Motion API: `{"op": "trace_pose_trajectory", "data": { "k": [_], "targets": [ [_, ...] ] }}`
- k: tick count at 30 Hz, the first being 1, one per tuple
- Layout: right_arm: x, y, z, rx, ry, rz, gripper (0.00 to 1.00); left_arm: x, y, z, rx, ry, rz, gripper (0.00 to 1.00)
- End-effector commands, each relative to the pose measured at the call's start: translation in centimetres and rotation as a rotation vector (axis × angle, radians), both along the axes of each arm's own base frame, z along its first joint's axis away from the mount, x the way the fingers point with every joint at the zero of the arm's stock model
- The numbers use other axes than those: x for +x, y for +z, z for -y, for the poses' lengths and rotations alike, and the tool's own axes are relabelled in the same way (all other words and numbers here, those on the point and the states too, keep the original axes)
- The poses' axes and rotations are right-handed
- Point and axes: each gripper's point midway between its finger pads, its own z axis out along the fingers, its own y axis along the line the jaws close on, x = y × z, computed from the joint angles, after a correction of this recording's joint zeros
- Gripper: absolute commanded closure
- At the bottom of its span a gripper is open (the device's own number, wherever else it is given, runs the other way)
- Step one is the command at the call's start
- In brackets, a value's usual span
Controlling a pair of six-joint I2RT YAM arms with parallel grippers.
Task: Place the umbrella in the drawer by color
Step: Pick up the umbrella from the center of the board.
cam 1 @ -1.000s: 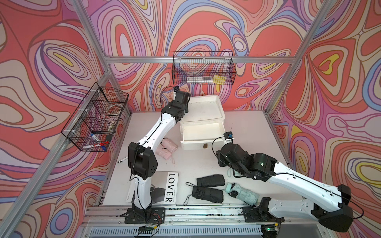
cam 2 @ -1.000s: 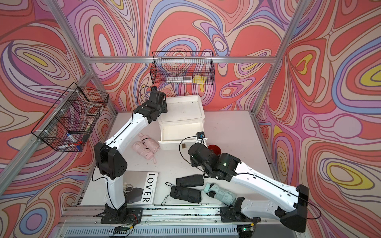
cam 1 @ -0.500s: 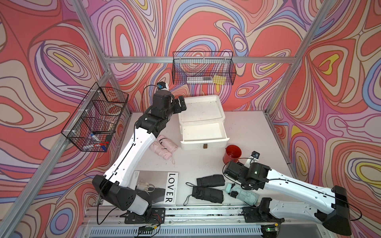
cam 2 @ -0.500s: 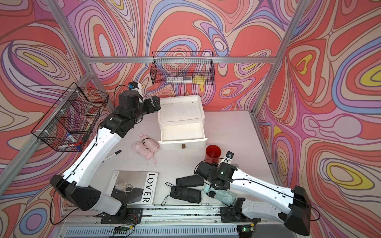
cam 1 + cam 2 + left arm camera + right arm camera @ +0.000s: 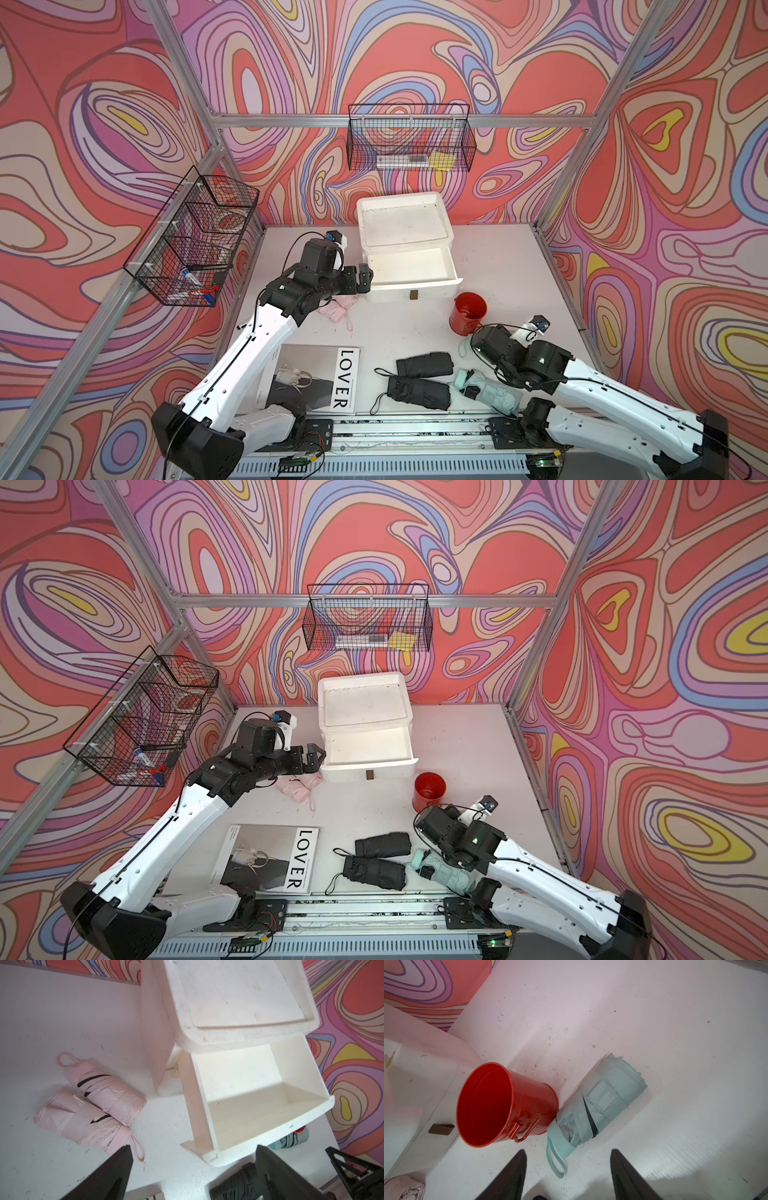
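Robot lab test cell, not a home or a shop. An aluminium extrusion frame boxes in a white worktop, and the walls are printed swirl-pattern panels. Two white-and-black arms, left arm and right arm, are mounted on a metal rail along the front edge, with cables exposed. There's a small camera on the left wrist and a bare circuit board with a green LED below the rail. Black wire baskets hang off the frame: back basket, and side basket fixed with white ties. The scuffed worktop carries mismatched props: drawer unit, red bucket, magazine.
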Motion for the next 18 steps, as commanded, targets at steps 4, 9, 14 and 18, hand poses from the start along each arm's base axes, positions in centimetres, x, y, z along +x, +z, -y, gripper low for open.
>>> {"op": "trace_pose_trajectory", "data": {
  "k": [4,9,14,18],
  "targets": [
    [1.4,-4.5,-0.5,0.139,-0.030,-0.124,0.33,-3.1,-1.1,-0.8,0.040,-0.075,-0.025,0.02],
    [2.2,-6.9,-1.4,0.190,-0.077,-0.162,0.33,-3.9,1.3,-1.2,0.005,-0.075,0.075,0.02],
    [1.7,-8.8,-0.9,0.192,-0.182,-0.226,0.33,-4.8,3.0,-1.8,-0.025,-0.059,0.163,0.01],
    [0.8,-9.7,0.2,0.193,-0.272,-0.239,0.33,-5.1,3.5,-2.0,-0.033,-0.052,0.186,0.01]
  ]
}}
